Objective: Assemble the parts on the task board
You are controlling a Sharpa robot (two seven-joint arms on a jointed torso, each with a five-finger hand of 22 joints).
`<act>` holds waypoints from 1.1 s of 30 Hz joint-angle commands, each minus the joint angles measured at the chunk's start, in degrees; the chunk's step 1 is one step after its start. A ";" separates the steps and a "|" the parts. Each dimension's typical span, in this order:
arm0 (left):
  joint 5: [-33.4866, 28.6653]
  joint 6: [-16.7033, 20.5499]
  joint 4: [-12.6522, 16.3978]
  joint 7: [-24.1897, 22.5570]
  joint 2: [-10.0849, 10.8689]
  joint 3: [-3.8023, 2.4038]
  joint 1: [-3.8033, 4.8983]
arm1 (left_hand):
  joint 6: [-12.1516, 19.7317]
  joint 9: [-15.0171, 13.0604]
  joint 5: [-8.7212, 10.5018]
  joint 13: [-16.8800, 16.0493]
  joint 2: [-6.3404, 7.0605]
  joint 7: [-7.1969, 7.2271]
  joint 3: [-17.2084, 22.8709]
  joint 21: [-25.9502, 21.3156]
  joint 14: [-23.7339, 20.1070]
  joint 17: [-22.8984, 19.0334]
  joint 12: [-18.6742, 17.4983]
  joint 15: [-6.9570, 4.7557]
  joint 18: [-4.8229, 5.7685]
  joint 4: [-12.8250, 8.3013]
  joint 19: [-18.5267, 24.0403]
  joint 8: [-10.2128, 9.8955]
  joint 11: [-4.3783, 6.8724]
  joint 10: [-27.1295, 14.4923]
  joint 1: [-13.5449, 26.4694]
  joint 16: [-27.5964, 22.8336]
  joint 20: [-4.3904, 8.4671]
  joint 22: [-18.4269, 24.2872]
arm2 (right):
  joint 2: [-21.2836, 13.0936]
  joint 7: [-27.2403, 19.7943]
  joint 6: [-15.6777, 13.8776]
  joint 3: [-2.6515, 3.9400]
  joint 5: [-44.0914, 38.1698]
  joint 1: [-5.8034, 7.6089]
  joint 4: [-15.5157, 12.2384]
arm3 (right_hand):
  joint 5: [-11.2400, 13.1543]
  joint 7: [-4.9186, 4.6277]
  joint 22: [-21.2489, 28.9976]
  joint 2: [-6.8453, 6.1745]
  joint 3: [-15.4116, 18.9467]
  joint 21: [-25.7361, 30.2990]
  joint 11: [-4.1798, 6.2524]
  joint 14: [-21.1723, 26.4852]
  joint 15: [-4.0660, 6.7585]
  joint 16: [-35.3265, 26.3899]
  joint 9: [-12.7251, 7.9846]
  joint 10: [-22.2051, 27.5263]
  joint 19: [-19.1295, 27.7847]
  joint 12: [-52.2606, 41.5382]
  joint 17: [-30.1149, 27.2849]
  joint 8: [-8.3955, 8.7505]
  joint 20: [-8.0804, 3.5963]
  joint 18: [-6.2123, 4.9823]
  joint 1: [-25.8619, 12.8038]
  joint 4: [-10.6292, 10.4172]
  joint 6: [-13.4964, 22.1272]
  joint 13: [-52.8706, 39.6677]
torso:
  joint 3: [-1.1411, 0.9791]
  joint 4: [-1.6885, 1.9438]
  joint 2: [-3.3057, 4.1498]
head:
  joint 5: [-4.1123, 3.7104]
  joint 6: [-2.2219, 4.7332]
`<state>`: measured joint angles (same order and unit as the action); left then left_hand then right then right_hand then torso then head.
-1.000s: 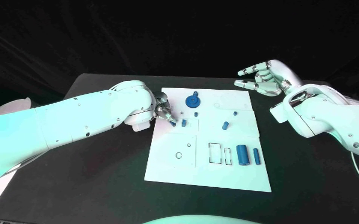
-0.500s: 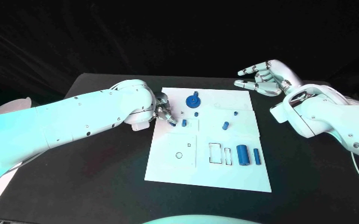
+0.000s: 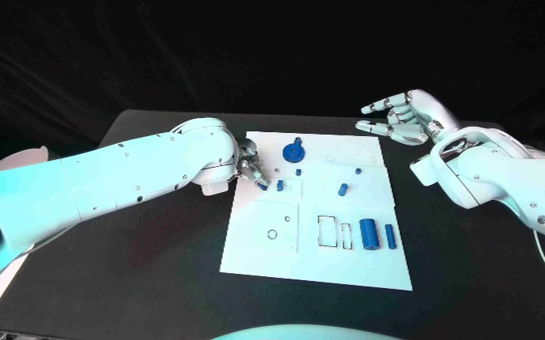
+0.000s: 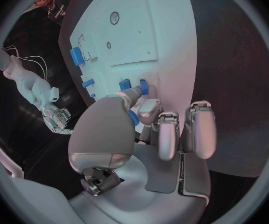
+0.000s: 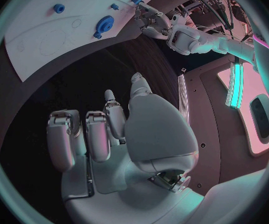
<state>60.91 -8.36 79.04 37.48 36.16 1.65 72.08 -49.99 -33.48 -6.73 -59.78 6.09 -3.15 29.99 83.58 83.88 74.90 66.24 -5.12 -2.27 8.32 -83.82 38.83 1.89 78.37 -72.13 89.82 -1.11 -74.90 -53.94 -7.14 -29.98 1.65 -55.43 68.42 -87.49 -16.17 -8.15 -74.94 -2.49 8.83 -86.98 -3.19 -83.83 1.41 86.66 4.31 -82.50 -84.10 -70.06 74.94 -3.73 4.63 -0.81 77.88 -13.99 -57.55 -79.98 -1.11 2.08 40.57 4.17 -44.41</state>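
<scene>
Little moved since earlier frames: left hand (image 3: pixel 249 168) kept at left edge of task board (image 3: pixel 261 245), fingertips pinched on small blue part (image 3: pixel 264 186) beside second blue peg (image 3: pixel 279 186). Right hand (image 3: pixel 405 120) held off far right corner, fingers apart, nothing gripped. Gear (image 3: pixel 293 152) seen at far side, cylinders (image 3: pixel 368 234) at near right. Part judged best kept upright, aligned over hole, pressed slowly.

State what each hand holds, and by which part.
Left hand pinches a small blue part at the task board; where on it cannot be told. Right hand holds nothing.
</scene>
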 commanded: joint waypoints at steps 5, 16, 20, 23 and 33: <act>-1.29 -2.62 -1.13 0.58 -0.89 0.59 -0.53 | -1.95 -0.47 -0.18 -0.17 0.33 1.39 6.22 0.30 6.12 15.10 0.39 -0.36 0.29 -5.55 -3.34 0.97 0.44 0.62 2.44 0.18 0.34 -6.85 | 0.05 -0.45 0.88 0.01 -0.15 -0.03 -0.23 | 0.30 0.21 -10.03 0.30 0.39 0.31 0.19 -4.88 -0.21 -0.13 0.10 0.05 -2.94 0.06 9.48 -0.18 0.27 -0.50 -0.42 0.07 -0.13 -0.60 | -0.02 0.03 -0.02 | -0.18 -0.29; -1.92 -3.09 -1.97 0.55 -1.27 0.85 -0.57 | -3.20 -1.27 -0.35 -1.17 1.69 2.30 3.45 0.75 6.12 15.10 1.36 -0.90 0.44 -4.42 -3.58 1.93 1.14 1.26 6.10 0.18 0.80 -7.53 | -0.03 -0.36 1.06 0.01 -0.15 -0.03 -0.33 | 0.30 0.21 -10.03 0.30 0.39 0.31 0.19 -4.88 -0.21 -0.13 0.10 0.05 -2.94 0.06 9.48 -0.18 0.27 -0.50 -0.42 0.07 -0.13 -0.60 | 0.01 0.10 -0.06 | -0.18 -0.46; -1.68 -2.78 -2.15 0.51 -1.37 0.88 -0.58 | -3.57 -1.42 -0.47 -1.41 2.05 2.46 2.34 0.96 6.12 15.10 1.59 -1.02 0.51 -3.94 -3.68 2.09 1.29 1.42 7.22 0.18 0.92 -7.83 | -0.05 -0.36 1.06 0.01 -0.15 -0.03 -0.36 | 0.30 0.21 -10.03 0.30 0.39 0.31 0.19 -4.88 -0.21 -0.13 0.10 0.05 -2.94 0.06 9.48 -0.18 0.27 -0.50 -0.42 0.07 -0.13 -0.60 | 0.01 0.10 -0.06 | -0.17 -0.48; -1.38 -2.54 -2.31 0.50 -1.45 0.89 -0.58 | -3.91 -1.58 -0.50 -1.54 2.14 2.59 1.59 1.22 6.12 15.10 1.71 -1.09 0.59 -3.54 -3.81 2.31 1.38 1.53 7.99 0.18 0.99 -8.19 | -0.08 -0.32 1.12 0.01 -0.15 -0.03 -0.40 | 0.30 0.21 -10.05 0.30 0.41 0.29 0.19 -4.89 -0.21 -0.12 0.10 0.03 -2.95 0.01 9.51 -0.18 0.27 -0.50 -0.41 0.08 -0.13 -0.62 | 0.01 0.11 -0.08 | -0.14 -0.49; -0.32 -1.97 -2.67 0.55 -1.65 0.91 -0.63 | -4.45 -1.94 -0.51 -1.64 2.45 2.84 0.00 1.62 6.12 15.10 1.83 -1.26 0.72 -2.80 -4.00 2.78 1.58 1.72 9.43 0.18 1.14 -8.75 | -0.15 -0.32 1.11 0.01 -0.16 -0.03 -0.47 | 0.32 0.21 -10.08 0.31 0.46 0.27 0.19 -4.90 -0.21 -0.09 0.10 -0.01 -2.97 -0.07 9.57 -0.17 0.27 -0.49 -0.39 0.10 -0.13 -0.65 | -0.01 0.02 -0.08 | -0.11 -0.51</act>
<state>60.18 -8.84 76.40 37.40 34.71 2.10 72.09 -53.88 -35.34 -6.94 -61.37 8.51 -0.29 30.29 84.98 83.86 74.94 67.89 -5.95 -2.26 5.57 -84.03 41.39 3.18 79.87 -63.07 89.82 -0.48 -74.95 -54.10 -7.12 -29.57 1.65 -55.40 68.43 -87.85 -16.17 -8.15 -74.91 -2.49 9.00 -86.98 -3.19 -83.83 1.41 86.66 4.34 -82.50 -84.10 -70.06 74.92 -3.73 4.63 -0.81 77.88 -13.82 -57.55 -79.98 -1.10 2.12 40.51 4.06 -44.90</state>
